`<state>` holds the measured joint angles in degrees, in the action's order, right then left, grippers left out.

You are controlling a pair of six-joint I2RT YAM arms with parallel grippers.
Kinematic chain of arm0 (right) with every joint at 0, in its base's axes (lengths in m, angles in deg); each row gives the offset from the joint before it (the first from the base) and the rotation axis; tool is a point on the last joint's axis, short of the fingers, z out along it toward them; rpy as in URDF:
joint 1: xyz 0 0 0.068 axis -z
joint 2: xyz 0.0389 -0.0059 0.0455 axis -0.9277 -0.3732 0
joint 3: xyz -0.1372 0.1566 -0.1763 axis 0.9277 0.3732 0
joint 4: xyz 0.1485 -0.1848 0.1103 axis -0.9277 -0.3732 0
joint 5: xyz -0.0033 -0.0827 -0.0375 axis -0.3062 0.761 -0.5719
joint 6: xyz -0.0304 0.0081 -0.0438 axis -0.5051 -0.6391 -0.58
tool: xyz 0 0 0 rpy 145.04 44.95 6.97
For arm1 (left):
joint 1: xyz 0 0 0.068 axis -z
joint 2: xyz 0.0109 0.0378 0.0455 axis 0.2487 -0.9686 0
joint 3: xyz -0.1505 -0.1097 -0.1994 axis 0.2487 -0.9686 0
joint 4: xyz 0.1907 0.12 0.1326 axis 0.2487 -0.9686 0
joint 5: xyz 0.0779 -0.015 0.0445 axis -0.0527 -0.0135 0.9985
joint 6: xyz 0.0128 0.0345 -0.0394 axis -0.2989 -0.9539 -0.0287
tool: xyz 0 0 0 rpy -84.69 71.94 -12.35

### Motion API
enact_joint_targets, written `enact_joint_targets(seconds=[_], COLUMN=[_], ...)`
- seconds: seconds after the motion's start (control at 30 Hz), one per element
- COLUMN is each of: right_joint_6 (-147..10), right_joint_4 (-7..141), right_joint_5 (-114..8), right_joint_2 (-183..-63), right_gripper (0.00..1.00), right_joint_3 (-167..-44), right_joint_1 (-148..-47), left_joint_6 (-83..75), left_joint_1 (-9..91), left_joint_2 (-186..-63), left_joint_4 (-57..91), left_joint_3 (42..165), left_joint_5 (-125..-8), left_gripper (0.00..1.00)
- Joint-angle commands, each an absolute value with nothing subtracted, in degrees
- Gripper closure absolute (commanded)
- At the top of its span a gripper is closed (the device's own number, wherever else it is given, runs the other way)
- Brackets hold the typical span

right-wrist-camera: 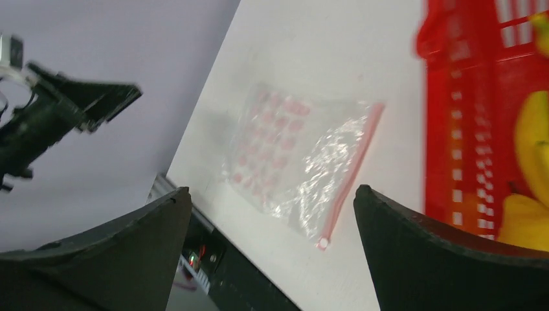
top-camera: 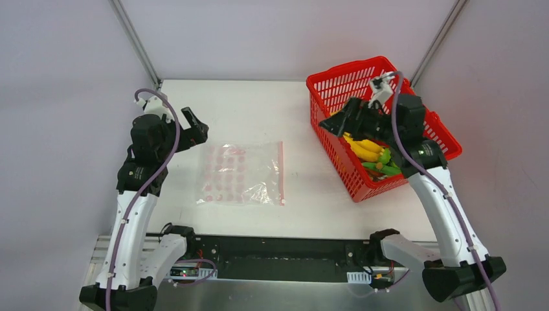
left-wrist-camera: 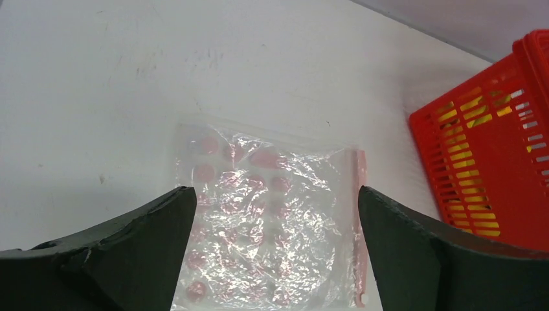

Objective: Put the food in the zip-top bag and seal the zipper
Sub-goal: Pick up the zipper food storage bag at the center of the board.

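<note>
The bag point(top-camera: 243, 173) is seen lying flat on the white tabletop point(top-camera: 259, 103), about midway between the two arms. Its pink dots are gathered toward the left half, and the plastic is crumpled and shiny toward the right. The zipper point(top-camera: 281, 173) runs along the bag's right edge, from far to near; whether it is pressed closed cannot be told.

The left tool point(top-camera: 196, 127) is held above the tabletop just left of the bag's far left corner, pointed toward the bag. In the left wrist view its fingers point(left-wrist-camera: 129, 253) are spread wide, the bag is framed between them below, and nothing is gripped.

The food is found in the red basket point(top-camera: 336, 78), which stands at the far right of the tabletop, well apart from the bag. Yellow bananas point(top-camera: 364, 149) are piled in its middle, and green pieces point(top-camera: 383, 168) lie at their near side. The right tool point(top-camera: 333, 120) is held over the basket's left wall, beside the far left end of the bananas. Its fingers point(right-wrist-camera: 440, 259) are likewise spread wide in the right wrist view, and nothing is held between them
</note>
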<state>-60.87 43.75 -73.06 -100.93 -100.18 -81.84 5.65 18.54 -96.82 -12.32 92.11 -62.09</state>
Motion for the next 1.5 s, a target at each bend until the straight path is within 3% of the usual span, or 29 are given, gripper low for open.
enact_joint_targets(seconds=[0.0, 0.23, 0.37, 0.47, 0.53, 0.77, 0.93, 1.13, 1.47], right_joint_6=[-62.86, -67.15, -63.93, -60.02, -57.98, -49.72, -45.84, -40.04, -39.56], right_joint_4=[42.62, 39.53, 39.81, 42.76, 44.72, 52.53, 57.54, 62.29, 65.81], right_joint_5=[-75.17, -57.96, -48.55, -48.84, -50.70, -45.51, -37.66, -30.04, -26.48], right_joint_2=[-102.61, -107.45, -109.73, -109.59, -109.98, -116.05, -123.61, -131.61, -137.54], right_gripper=[0.00, 0.00, 0.00, 0.05, 0.16, 0.37, 0.40, 0.52, 0.62], right_joint_3=[-106.09, -105.78, -100.70, -95.35, -92.23, -85.06, -85.58, -85.40, -84.88], right_joint_1=[-93.79, -114.96, -120.26, -121.29, -121.79, -122.81, -122.81, -122.92, -122.86], left_joint_6=[13.71, 18.79, 17.05, 18.42, 19.85, 17.19, 16.48, 15.92, 15.11], left_joint_1=[18.75, 18.30, 18.23, 18.31, 18.88, 28.28, 33.63, 34.09, 34.09], left_joint_2=[-95.65, -92.82, -90.93, -89.56, -88.29, -87.49, -91.13, -90.90, -90.10], left_joint_4=[-6.60, -10.31, -7.77, -8.65, -8.41, -17.03, -18.98, -19.45, -20.22], left_joint_3=[89.49, 87.28, 82.09, 77.98, 74.36, 71.26, 72.13, 72.05, 72.23], left_joint_5=[-53.92, -58.99, -70.25, -75.30, -76.80, -63.44, -59.46, -59.10, -58.81], left_gripper=[0.00, 0.00, 0.00, 0.00, 0.00, 0.00, 0.00, 0.00, 0.00])
